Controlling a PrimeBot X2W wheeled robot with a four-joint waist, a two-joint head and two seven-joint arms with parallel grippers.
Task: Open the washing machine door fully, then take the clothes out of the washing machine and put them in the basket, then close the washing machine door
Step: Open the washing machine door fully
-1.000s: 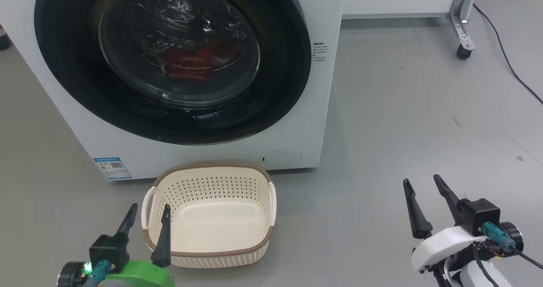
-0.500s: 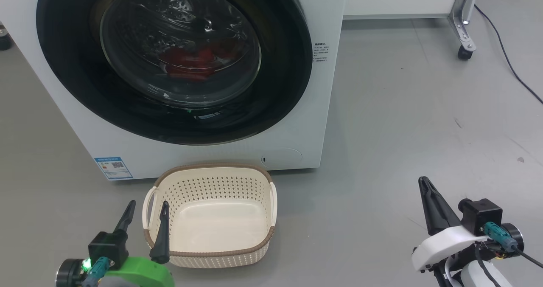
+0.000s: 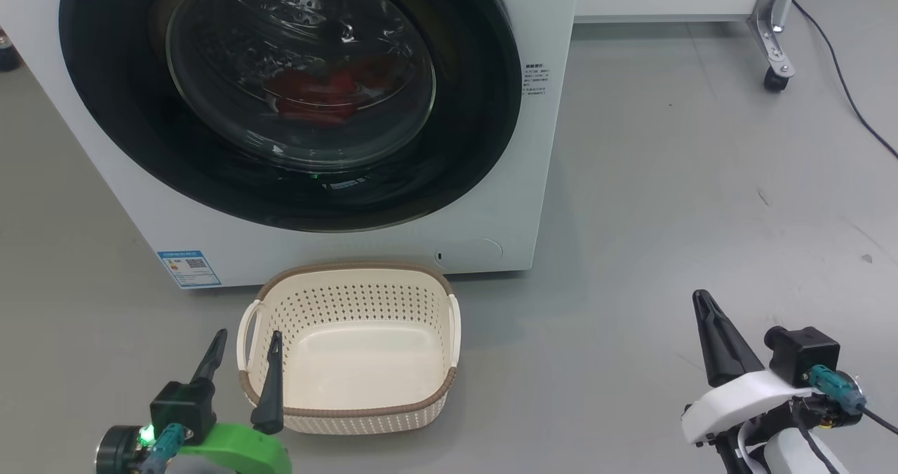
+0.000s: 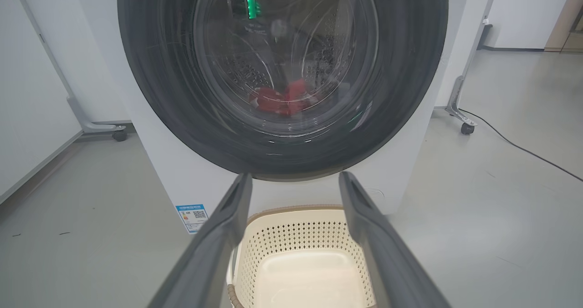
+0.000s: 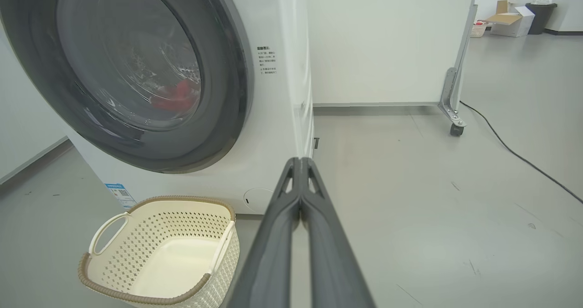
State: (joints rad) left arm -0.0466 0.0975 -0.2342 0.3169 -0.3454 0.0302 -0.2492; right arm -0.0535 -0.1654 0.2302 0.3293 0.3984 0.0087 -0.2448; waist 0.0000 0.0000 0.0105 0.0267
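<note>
The white washing machine (image 3: 491, 200) stands ahead with its round black-rimmed door (image 3: 126, 130) shut. Red clothes (image 3: 316, 92) lie inside the drum, behind the glass; the same clothes (image 4: 282, 99) show in the left wrist view. A cream basket (image 3: 351, 418) sits empty on the floor in front of the machine. My left gripper (image 3: 245, 344) is open in the air, above and short of the basket, fingers pointing toward the machine. My right gripper (image 3: 701, 299) is shut on nothing, held well up in the air to the right of the basket and machine.
Grey floor lies all around. A white panel on a metal leg with a caster (image 3: 775, 81) stands behind the machine on the right, and a black cable (image 3: 852, 102) runs across the floor there. A blue label (image 3: 188, 267) marks the machine's lower left corner.
My right gripper has shut, its two fingers now pressed together. The head camera has shifted slightly, so the whole scene sits a little higher and to the right.
</note>
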